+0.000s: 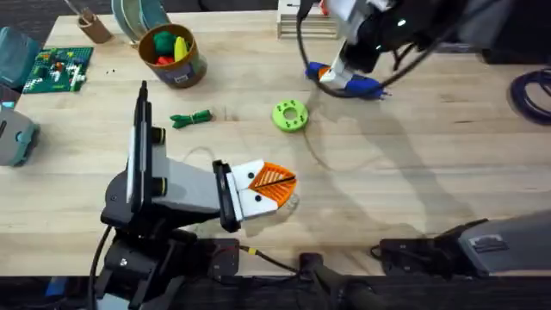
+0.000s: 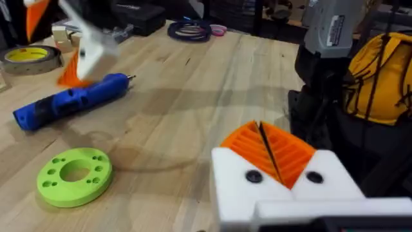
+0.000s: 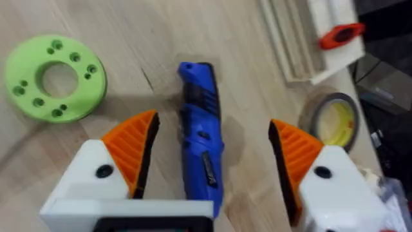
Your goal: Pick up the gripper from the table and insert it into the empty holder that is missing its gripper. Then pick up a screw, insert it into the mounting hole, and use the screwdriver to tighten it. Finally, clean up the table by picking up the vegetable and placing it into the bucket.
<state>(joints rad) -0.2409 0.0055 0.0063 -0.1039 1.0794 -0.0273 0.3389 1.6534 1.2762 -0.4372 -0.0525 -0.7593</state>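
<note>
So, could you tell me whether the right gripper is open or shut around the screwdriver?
Open. In the right wrist view the right gripper straddles the lying blue screwdriver, with visible gaps between it and both orange pads.

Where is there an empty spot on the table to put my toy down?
The widest bare wood is right of the green disc, below the screwdriver. A smaller patch lies left of the vegetable, below the bucket. It is crowded along the far edge and around the left end effector.

Bright even light w/ soft shadows; right tool [image 2: 87, 48] motion-blurred.
</note>
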